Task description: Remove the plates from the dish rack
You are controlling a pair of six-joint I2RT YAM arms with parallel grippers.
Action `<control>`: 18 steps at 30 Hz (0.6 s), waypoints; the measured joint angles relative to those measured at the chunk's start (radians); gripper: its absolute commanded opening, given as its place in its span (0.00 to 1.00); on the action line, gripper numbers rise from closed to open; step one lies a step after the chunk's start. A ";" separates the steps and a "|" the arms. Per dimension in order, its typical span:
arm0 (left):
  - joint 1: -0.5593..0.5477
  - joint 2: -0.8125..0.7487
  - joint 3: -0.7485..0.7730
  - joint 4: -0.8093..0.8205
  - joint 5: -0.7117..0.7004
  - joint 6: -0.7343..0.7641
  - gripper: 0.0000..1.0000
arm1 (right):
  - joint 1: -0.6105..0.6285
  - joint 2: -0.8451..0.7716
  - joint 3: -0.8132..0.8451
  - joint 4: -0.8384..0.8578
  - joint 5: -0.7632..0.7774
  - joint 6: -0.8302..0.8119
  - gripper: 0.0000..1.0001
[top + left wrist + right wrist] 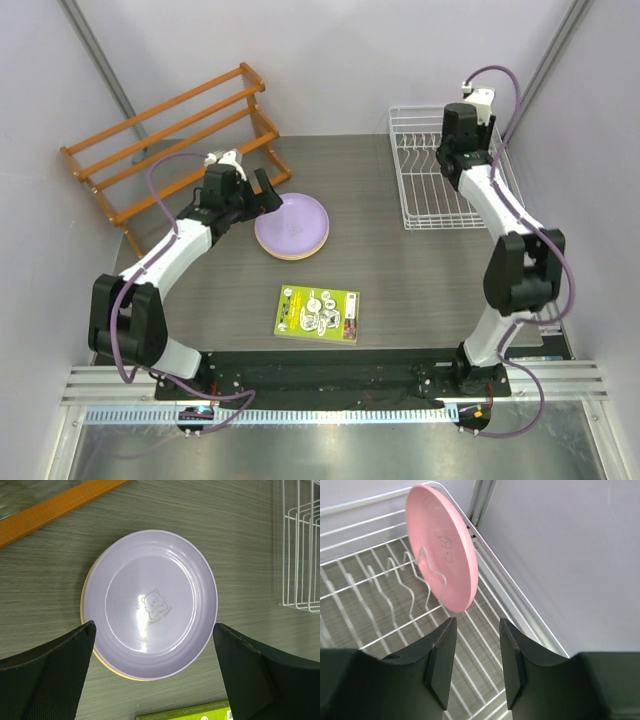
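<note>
Hovering over lilac plate (150,605), left end effector (153,626) spread, right end effector (477,625) spread by pink plate (442,550)

I have the left arm (170,250) bent low at the elbow near its base, forearm stretched forward and inward. The left pincer (154,626) slants down, its 2 fingers (50,675) spread wide apart. My right arm (505,215) stands taller (elbow folded just above its base), with the forearm reaching away toward the far right corner. On my wrist view the right pincer (477,622) tilts down and forward, its 2 fingers (442,660) parallel, parted by a narrow gap and gripping nothing.
</note>
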 measured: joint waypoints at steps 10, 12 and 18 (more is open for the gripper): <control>0.000 0.000 0.006 0.008 0.047 0.018 0.99 | -0.088 0.371 0.280 0.080 0.054 -0.219 0.45; 0.000 0.005 0.006 0.013 0.048 0.024 1.00 | -0.104 0.404 0.328 0.085 0.057 -0.246 0.45; 0.000 0.046 0.010 0.018 0.056 0.033 0.99 | -0.125 0.438 0.385 0.085 0.051 -0.263 0.73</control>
